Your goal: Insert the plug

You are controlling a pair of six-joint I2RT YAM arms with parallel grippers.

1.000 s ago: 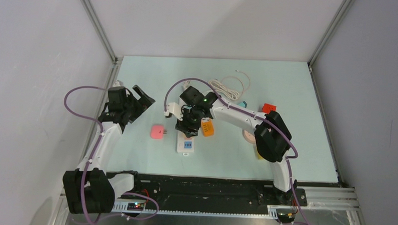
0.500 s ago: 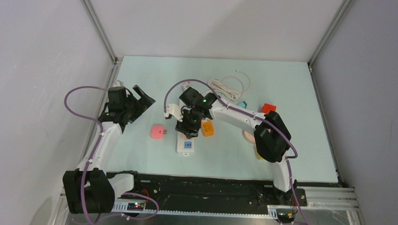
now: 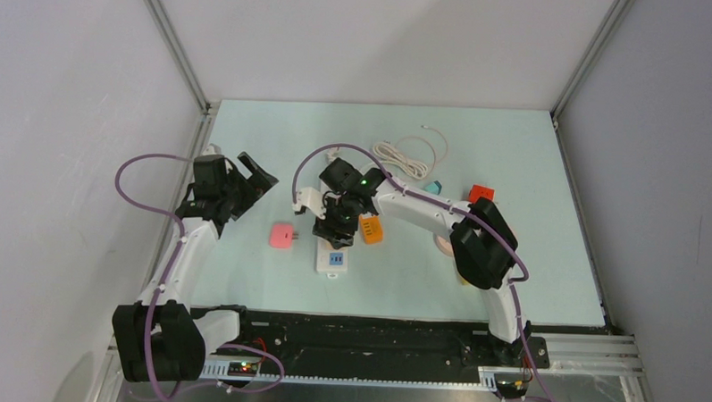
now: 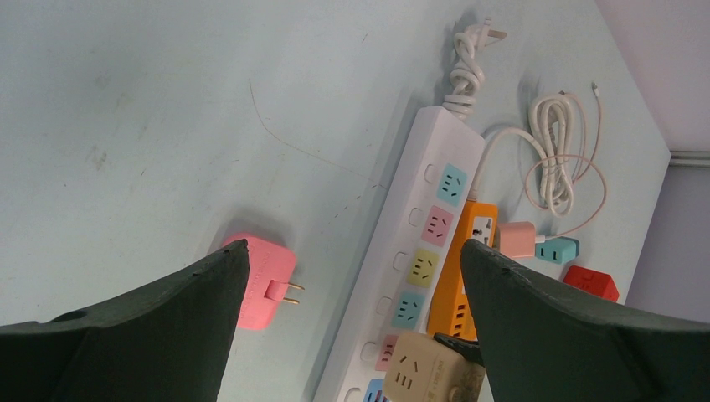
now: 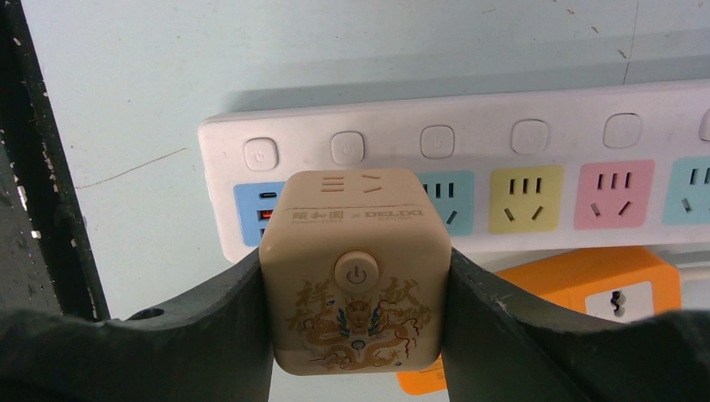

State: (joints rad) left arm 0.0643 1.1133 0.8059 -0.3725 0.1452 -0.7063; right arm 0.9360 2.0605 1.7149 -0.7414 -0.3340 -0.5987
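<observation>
Right wrist view, close in: the right gripper point(image 5: 356, 335) has its jaws clamped on the flat side faces of the beige cube plug point(image 5: 356, 276), which sits over the blue end of the white power strip point(image 5: 519, 134). It looks rigid, light and smooth-sided, so a firm side grip suits it, though it could twist under a push. The prongs are hidden here. Left wrist view adds the left gripper point(image 4: 352, 260), spread wide and empty, and a pink plug point(image 4: 259, 285) on the table point(image 4: 126, 100) beside the strip.
</observation>
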